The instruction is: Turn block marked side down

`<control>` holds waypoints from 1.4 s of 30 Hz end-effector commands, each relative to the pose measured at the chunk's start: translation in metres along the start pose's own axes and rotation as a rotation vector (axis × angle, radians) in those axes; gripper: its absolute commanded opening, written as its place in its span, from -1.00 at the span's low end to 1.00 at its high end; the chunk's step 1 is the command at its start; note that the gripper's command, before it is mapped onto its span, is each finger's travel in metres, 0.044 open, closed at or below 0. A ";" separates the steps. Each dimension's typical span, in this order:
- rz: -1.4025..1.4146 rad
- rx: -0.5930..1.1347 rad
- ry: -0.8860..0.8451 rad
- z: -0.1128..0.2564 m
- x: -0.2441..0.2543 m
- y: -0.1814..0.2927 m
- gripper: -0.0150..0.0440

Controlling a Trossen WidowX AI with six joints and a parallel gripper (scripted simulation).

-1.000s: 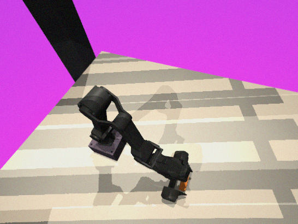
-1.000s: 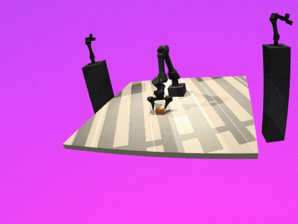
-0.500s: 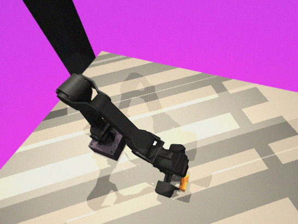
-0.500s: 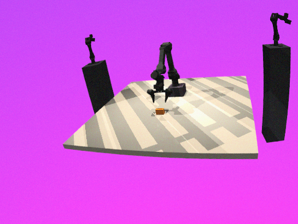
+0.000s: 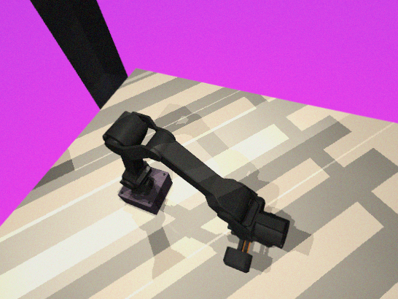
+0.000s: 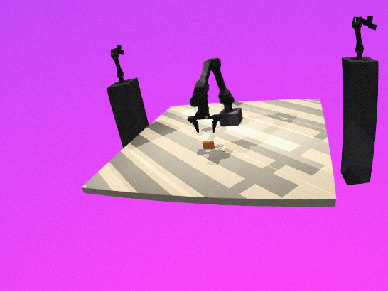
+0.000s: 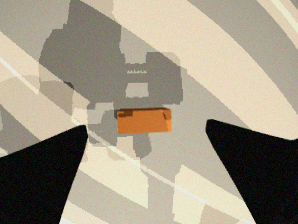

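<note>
The orange block point(image 5: 246, 246) point(image 6: 208, 145) point(image 7: 144, 121) rests on the table point(image 5: 55, 262) point(image 6: 142, 184). It appears to stand on a long narrow side: the wrist view shows a narrow plain orange top, with a thin dark strip along its far edge. The exterior view shows a plain orange face. No marked side shows in these views. In the top view the arm hides most of the block. My gripper point(image 6: 206, 132) point(image 7: 148, 128) is open and empty. It points down above the block, with one fingertip to each side and wide gaps between.
The arm's dark base point(image 5: 160, 189) point(image 6: 231, 118) stands on the table behind the block. Two dark pillars point(image 6: 128, 113) point(image 6: 359, 117), each bearing another arm, stand beyond the table's left and right edges in the exterior view. Shadows lie around the block.
</note>
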State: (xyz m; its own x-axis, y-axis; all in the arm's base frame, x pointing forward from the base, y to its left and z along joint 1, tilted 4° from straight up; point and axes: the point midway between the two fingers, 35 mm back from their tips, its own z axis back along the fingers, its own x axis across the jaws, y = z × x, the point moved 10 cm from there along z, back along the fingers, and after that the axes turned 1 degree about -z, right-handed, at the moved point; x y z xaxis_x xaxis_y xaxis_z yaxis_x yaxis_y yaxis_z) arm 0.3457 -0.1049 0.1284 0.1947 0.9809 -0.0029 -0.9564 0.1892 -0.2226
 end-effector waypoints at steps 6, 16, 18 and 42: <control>-0.001 0.260 0.015 0.008 0.002 -0.033 1.00; -0.001 0.260 0.015 -0.023 0.001 -0.024 1.00; -0.001 0.260 0.015 -0.026 0.001 -0.024 1.00; -0.001 0.260 0.015 -0.061 0.001 -0.015 1.00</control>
State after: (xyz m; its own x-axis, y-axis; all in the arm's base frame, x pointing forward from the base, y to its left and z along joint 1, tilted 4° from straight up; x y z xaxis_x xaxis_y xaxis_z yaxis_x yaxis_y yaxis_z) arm 0.3743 -0.1097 0.0821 0.1967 0.9804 -0.0138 -0.9802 0.1969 0.0224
